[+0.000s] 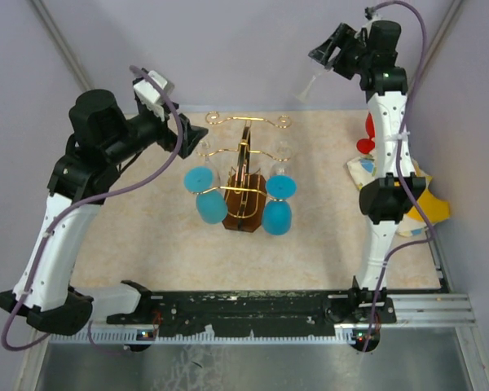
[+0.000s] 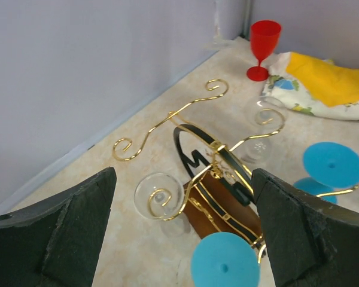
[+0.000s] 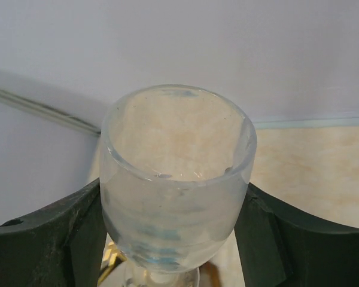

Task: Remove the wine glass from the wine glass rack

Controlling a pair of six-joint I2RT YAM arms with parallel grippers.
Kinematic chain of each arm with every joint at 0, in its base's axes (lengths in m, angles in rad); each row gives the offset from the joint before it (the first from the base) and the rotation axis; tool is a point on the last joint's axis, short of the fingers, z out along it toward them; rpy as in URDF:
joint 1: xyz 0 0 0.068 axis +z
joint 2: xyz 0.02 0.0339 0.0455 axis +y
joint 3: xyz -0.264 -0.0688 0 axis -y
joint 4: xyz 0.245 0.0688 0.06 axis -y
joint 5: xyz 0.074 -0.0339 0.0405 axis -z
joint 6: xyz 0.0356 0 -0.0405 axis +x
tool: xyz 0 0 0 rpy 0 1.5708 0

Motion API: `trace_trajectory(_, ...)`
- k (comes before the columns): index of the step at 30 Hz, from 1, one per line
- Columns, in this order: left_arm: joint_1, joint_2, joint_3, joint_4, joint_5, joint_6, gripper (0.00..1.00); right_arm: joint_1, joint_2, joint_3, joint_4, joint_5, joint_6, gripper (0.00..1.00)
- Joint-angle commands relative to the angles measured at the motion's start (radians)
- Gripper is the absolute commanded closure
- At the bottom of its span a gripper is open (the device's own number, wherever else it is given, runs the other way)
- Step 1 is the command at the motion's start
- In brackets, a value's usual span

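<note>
My right gripper (image 3: 175, 230) is shut on the bowl of a clear wine glass (image 3: 176, 179), which fills the gap between its fingers. In the top view that gripper (image 1: 324, 57) is raised high above the table's far right, with the wine glass (image 1: 306, 86) sticking out toward the left. The gold wire wine glass rack (image 1: 245, 167) stands mid-table on its brown base (image 2: 206, 216). My left gripper (image 1: 194, 135) hovers open at the rack's left side. Between its fingers (image 2: 54, 239) I see a clear glass foot (image 2: 160, 196) hung in a curled loop, and a blue foot (image 2: 224, 260).
Blue glasses hang on the rack's left (image 1: 209, 204) and right (image 1: 278, 213). Another clear glass (image 2: 260, 128) hangs on the far side. A red wine glass (image 2: 264, 46) stands at the back right next to a yellow patterned cloth (image 2: 326, 84). Walls close the back and sides.
</note>
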Motion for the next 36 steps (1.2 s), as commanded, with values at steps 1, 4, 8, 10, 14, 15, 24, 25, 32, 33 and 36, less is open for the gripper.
trace_trajectory(1,0.041,-0.014,-0.045,0.124,-0.135,-0.055,0.00,0.062,0.022,0.032,0.001,0.322,-0.360,0.57)
trace_trajectory(4,0.093,-0.020,-0.105,0.200,-0.111,-0.091,0.00,0.079,0.063,0.035,0.023,0.459,-0.446,0.57)
trace_trajectory(8,0.158,-0.037,-0.172,0.264,-0.025,-0.138,0.00,0.127,0.057,-0.092,0.189,0.691,-0.609,0.56)
trace_trajectory(10,0.177,-0.042,-0.204,0.287,-0.002,-0.149,0.00,0.151,0.014,-0.252,0.358,0.817,-0.694,0.56)
trace_trajectory(14,0.213,-0.058,-0.279,0.352,0.041,-0.183,0.00,0.180,-0.024,-0.525,0.681,0.961,-0.844,0.58)
trace_trajectory(15,0.220,-0.059,-0.294,0.366,0.049,-0.189,0.00,0.183,-0.021,-0.564,0.745,0.986,-0.865,0.58)
trace_trajectory(24,0.240,-0.032,-0.331,0.407,0.082,-0.200,0.00,0.191,0.001,-0.843,1.210,1.064,-0.917,0.66)
trace_trajectory(25,0.240,-0.031,-0.333,0.409,0.083,-0.199,0.00,0.190,0.004,-0.857,1.238,1.065,-0.910,0.66)
trace_trajectory(32,0.243,-0.025,-0.369,0.430,0.103,-0.208,0.00,0.175,0.070,-0.902,1.411,1.040,-0.844,0.63)
trace_trajectory(33,0.244,-0.024,-0.375,0.432,0.103,-0.208,0.00,0.174,0.082,-0.907,1.434,1.036,-0.841,0.62)
trace_trajectory(36,0.246,-0.019,-0.386,0.440,0.101,-0.209,0.00,0.171,0.104,-0.917,1.483,1.011,-0.842,0.63)
